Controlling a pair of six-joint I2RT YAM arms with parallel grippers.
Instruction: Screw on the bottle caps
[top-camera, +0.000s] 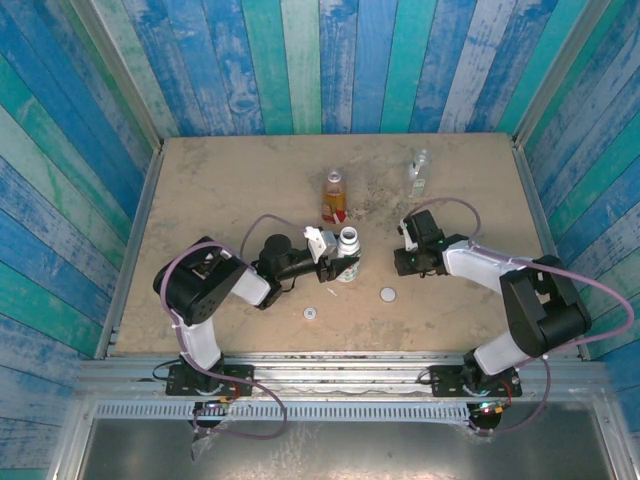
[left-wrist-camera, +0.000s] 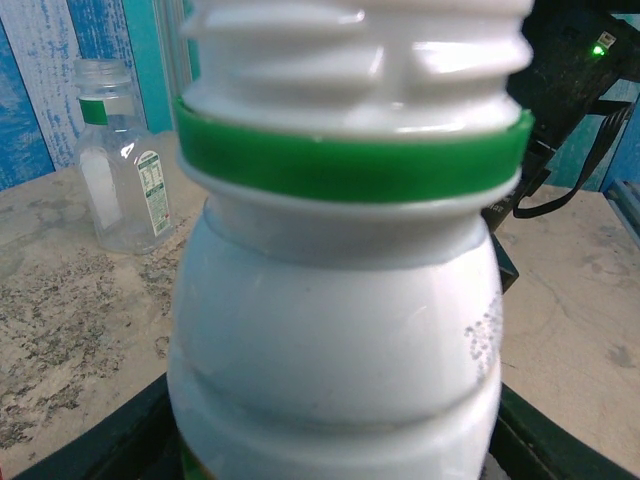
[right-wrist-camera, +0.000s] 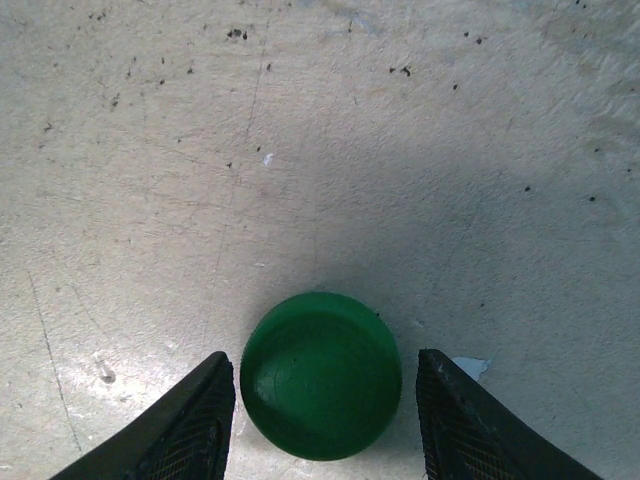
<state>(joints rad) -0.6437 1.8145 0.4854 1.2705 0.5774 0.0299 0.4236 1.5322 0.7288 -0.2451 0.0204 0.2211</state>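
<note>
Green cap (right-wrist-camera: 320, 372) flat on table (right-wrist-camera: 300, 150), btwn fingers of my right pincer (right-wrist-camera: 322, 410), just beside each, not gripped yet. Pincer half open. Step: grab cap. Next: squeeze shut, lift, carry left to white bottle (top-camera: 349, 242), mid table. My left pincer (top-camera: 335, 266) clamped round bottle, neck bare. Must line cap up w/ neck, then twist.

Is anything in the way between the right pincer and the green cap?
No, nothing visible. The green cap lies on the bare table, right between the open fingers of the right pincer, with gaps on both sides.
</note>
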